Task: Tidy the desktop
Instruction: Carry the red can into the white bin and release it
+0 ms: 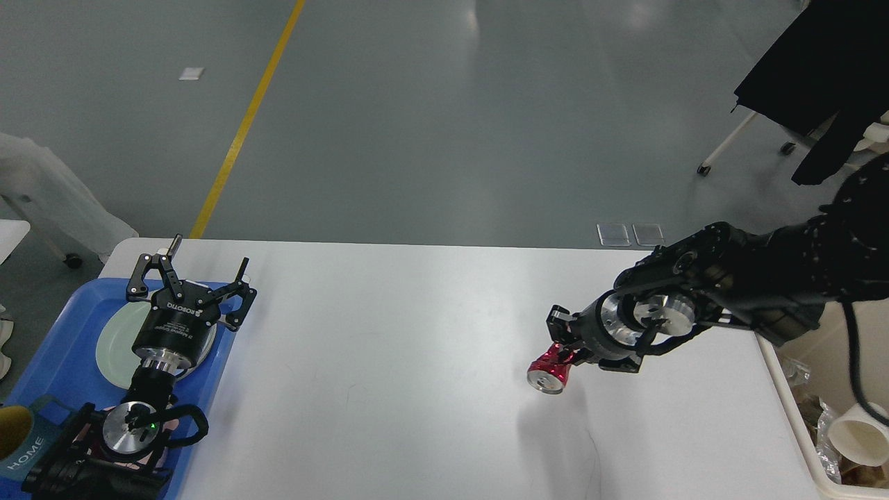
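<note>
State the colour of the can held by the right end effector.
Red, with a silver end; the can shows best in the head view.

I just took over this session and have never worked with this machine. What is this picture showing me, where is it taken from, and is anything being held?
The single view comes from the robot's own head, looking forward and down at the desktop, a white table. The two black arms are the robot's own.

The left hand, at the end of the arm coming in from the left, hovers open and empty over a blue tray that holds a pale green plate.

The right hand is closed on a crushed red can, its silver end facing the camera; I cannot tell whether the can touches the table.

A cream bin with rubbish stands at the table's right edge.
</note>
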